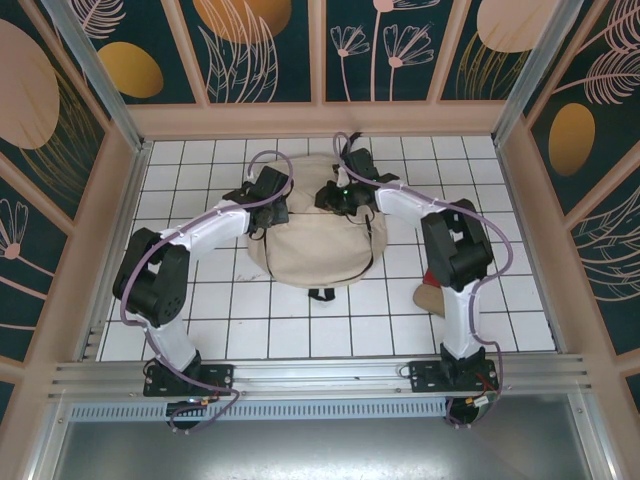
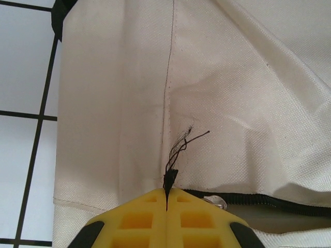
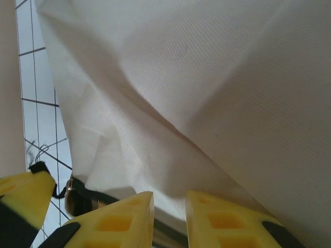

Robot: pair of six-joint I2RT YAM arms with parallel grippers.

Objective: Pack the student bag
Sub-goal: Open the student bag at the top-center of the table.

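Zipper pull [image 3: 67, 192] lies nine o'clock of part-open right gripper [image 3: 169, 206]: sidle over while left gripper [image 2: 166, 195], clamped on student bag [image 1: 315, 250], anchors.

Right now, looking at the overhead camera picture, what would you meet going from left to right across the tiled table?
left arm → backpack → right arm

White gridded table [image 1: 250, 322]; student bag [image 1: 320, 255] lying centre; tan item [image 1: 432, 296] right.
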